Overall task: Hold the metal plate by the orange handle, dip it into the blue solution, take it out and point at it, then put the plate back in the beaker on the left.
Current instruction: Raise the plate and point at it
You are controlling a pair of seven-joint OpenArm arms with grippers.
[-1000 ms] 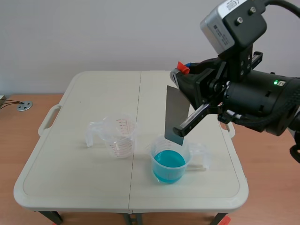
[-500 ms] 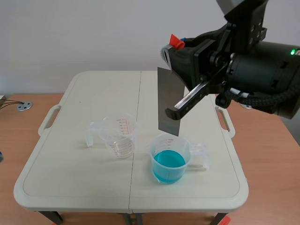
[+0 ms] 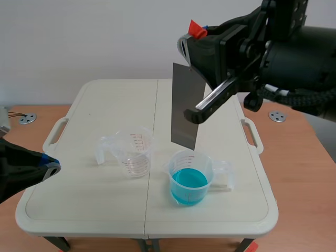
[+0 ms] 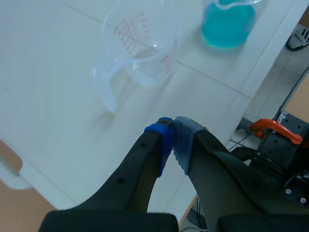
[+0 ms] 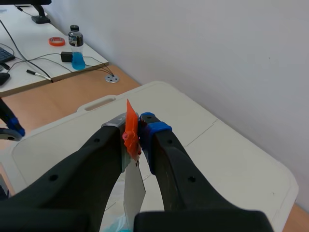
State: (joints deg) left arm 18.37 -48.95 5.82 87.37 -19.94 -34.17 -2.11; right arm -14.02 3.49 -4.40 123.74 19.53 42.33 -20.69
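A grey metal plate (image 3: pixel 185 106) hangs upright above the beaker of blue solution (image 3: pixel 190 178), its lower edge just over the rim. My right gripper (image 3: pixel 192 38) is shut on the plate's orange handle (image 5: pixel 131 132), high over the table. The empty clear beaker (image 3: pixel 135 152) with red marks stands to the left of the blue one. My left gripper (image 3: pixel 51 168) is shut on nothing, low at the table's left front edge, with the empty beaker (image 4: pixel 141 47) and the blue solution (image 4: pixel 228 25) ahead of it.
The white folding table (image 3: pixel 84 205) has handles at both sides. A wooden desk top surrounds it, with round metal discs (image 3: pixel 276 116) to each side. In the right wrist view a desk with a bottle (image 5: pixel 75 47) and cables lies beyond the table.
The right arm has lifted the plate out of the blue beaker and moved it slightly left. The left gripper has come into the scene view at the lower left.
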